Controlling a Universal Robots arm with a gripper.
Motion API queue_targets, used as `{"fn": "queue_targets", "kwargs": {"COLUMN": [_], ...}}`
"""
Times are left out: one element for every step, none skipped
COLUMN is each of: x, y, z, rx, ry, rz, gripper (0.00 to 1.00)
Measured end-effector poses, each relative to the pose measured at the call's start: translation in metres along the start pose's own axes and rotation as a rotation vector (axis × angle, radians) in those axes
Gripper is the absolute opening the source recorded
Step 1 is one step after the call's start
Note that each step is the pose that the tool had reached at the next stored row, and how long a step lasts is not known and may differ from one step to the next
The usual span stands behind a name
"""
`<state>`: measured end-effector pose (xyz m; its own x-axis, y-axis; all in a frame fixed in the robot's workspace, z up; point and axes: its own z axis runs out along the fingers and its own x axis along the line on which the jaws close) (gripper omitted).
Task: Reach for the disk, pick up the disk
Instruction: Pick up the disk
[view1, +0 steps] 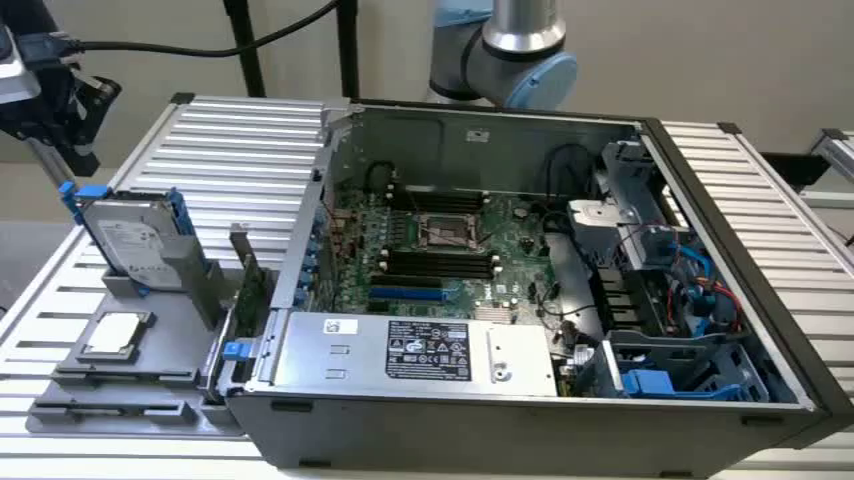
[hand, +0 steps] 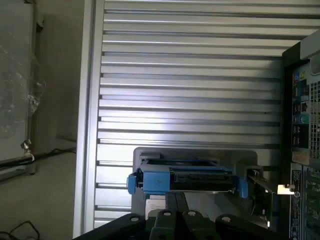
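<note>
Just beneath the claw (hand: 176, 201): the disk (view1: 134, 232) stands on its short edge in a grey holder (view1: 160, 282), with its top edge nearest the fingers.
Claw state: closed, fingers together and gripping nothing.
Gap: the claw hangs close above one blue-railed end of the disk; it does not touch that rail.
Why upright: the holder props the disk so its top edge and both rails are free, which probably lets the claw take it from above without scraping the table (view1: 227, 150).
Why the claw points down: judging by the wrist view, it lines up with the disk's thin top edge, not its broad labelled face.
Lower than the claw, beside the holder: a small square chip (view1: 118, 335) lies flat in a tray, apart from the disk.
Far side of the disk from the claw: an open computer case (view1: 747, 250), well apart, with a silver box (view1: 414, 350) inside it.
Stage: the reach looks nearly complete and the pick-up is not yet made.
</note>
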<state>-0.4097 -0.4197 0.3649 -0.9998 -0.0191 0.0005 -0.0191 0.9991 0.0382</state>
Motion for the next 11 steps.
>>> {"fn": "queue_targets", "kwargs": {"x": [0.0, 0.0, 0.0, 0.0, 0.0, 0.0, 0.0, 0.0, 0.0, 0.0, 0.0], "y": [0.0, 0.0, 0.0, 0.0, 0.0, 0.0, 0.0, 0.0, 0.0, 0.0, 0.0], "z": [0.0, 0.0, 0.0, 0.0, 0.0, 0.0, 0.0, 0.0, 0.0, 0.0, 0.0], "rx": [0.0, 0.0, 0.0, 0.0, 0.0, 0.0, 0.0001, 0.0, 0.0, 0.0, 0.0], "ry": [0.0, 0.0, 0.0, 0.0, 0.0, 0.0, 0.0001, 0.0, 0.0, 0.0, 0.0], "rz": [0.0, 0.0, 0.0, 0.0, 0.0, 0.0, 0.0, 0.0, 0.0, 0.0, 0.0], "gripper": [0.11, 0.11, 0.11, 0.11, 0.11, 0.11, 0.11, 0.11, 0.11, 0.11, 0.11]}}
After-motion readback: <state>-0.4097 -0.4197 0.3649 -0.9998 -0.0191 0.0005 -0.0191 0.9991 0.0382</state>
